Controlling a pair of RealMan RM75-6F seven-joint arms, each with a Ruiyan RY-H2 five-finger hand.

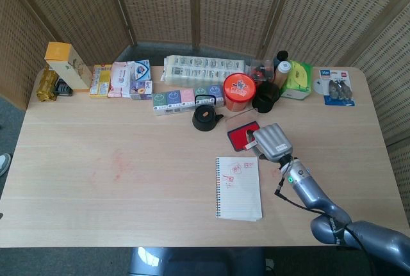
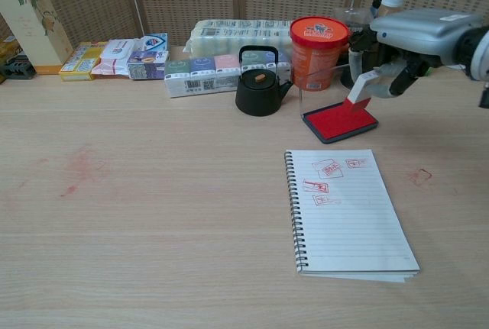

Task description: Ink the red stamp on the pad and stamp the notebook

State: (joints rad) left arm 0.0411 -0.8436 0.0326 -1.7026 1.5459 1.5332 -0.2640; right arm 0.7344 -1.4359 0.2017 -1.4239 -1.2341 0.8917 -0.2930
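Wood table: notebook lower centre, ink pad above it, kettle centre, boxes upper left.

Notebook lies before pad; kettle left — canister behind.

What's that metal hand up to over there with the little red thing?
The robot's right hand holds a small red stamp and has it tilted just above the red ink pad, which lies open near the orange tub and the black teapot. The stamp looks about to be inked; whether it touches the pad cannot be told. In front of the pad lies a spiral notebook with a few red stamp marks near the top of its page. The left hand is not in view.
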